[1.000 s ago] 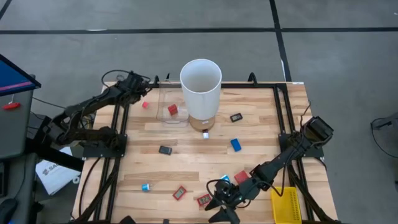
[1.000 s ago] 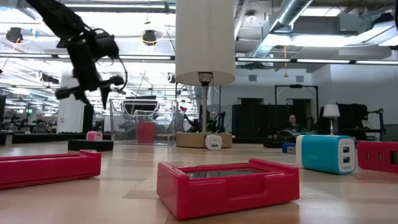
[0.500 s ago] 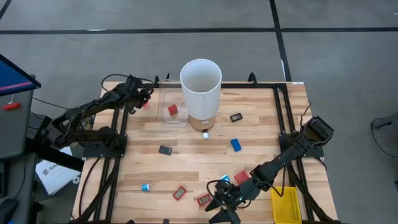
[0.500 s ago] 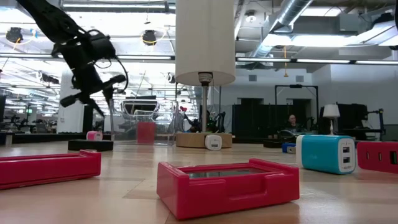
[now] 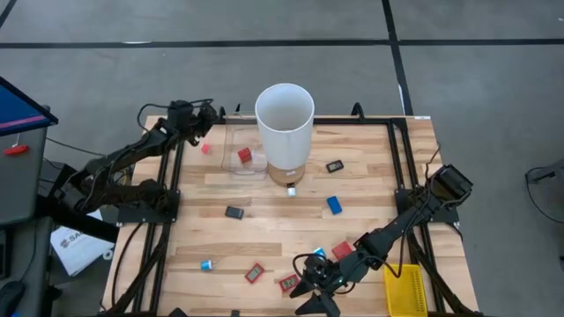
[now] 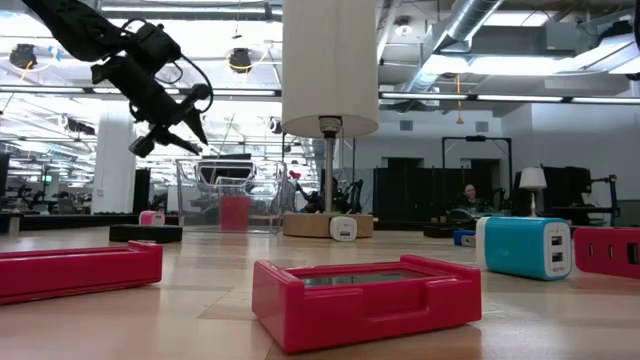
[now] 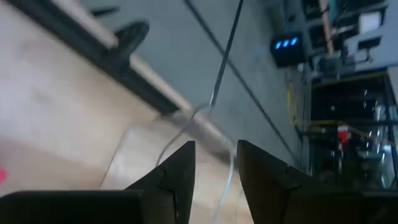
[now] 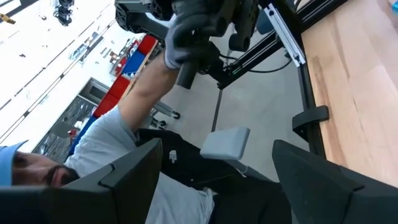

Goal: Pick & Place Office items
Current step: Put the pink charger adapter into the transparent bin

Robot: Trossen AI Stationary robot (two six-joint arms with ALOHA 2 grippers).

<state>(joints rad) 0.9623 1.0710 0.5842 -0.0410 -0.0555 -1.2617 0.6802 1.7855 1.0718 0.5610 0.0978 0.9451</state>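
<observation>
The left pincer (image 5: 201, 114) hangs raised above the tabletop's (image 5: 370, 176) far left corner, its fingers (image 7: 180, 171) set narrowly apart and empty. The nearest office item, a small pink block (image 5: 205, 149), lies on the wood just inward of that corner, below the pincer and toward the near edge; its long axis cannot be told. Beside it stands a clear plastic box (image 5: 231, 164) holding a red block (image 5: 244, 155). The left arm is judged nearer. The right pincer (image 5: 308, 283) waits spread wide at the near edge among flat red pieces (image 5: 289, 283).
</observation>
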